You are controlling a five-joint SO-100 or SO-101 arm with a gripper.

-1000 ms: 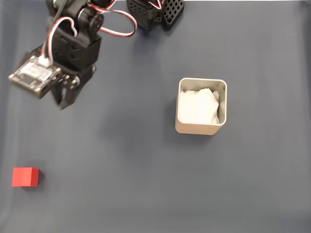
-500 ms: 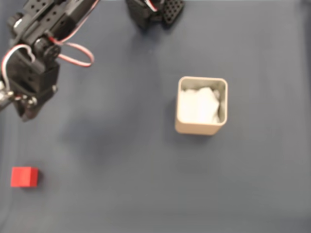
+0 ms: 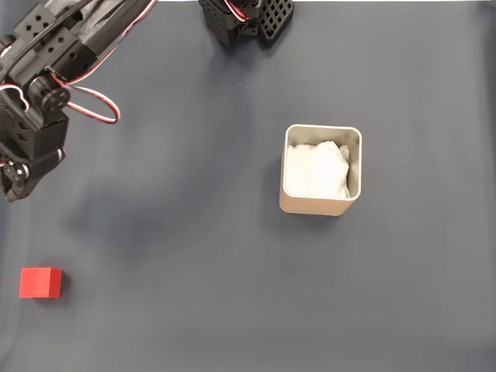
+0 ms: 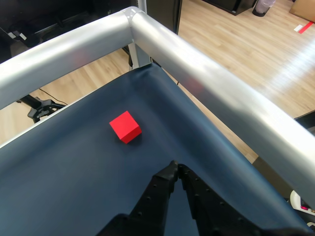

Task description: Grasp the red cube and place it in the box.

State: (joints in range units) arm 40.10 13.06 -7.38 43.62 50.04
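The red cube (image 3: 40,282) rests on the dark blue mat near the lower left corner of the fixed view. My gripper (image 3: 14,188) hovers at the left edge, well above the cube in the picture and apart from it. In the wrist view the two black fingers meet at their tips, so the gripper (image 4: 174,167) is shut and holds nothing, with the red cube (image 4: 125,126) ahead and a little left. The beige box (image 3: 318,206), lined with crumpled white paper (image 3: 314,170), stands right of centre, far from the gripper.
The arm's black base (image 3: 248,19) sits at the top edge of the fixed view. A silver metal rail (image 4: 197,64) borders the mat's corner beyond the cube in the wrist view, with wooden floor (image 4: 246,39) past it.
The arm has swung left across the fixed view, from upper left of centre to the left edge. Cube and box have not moved.
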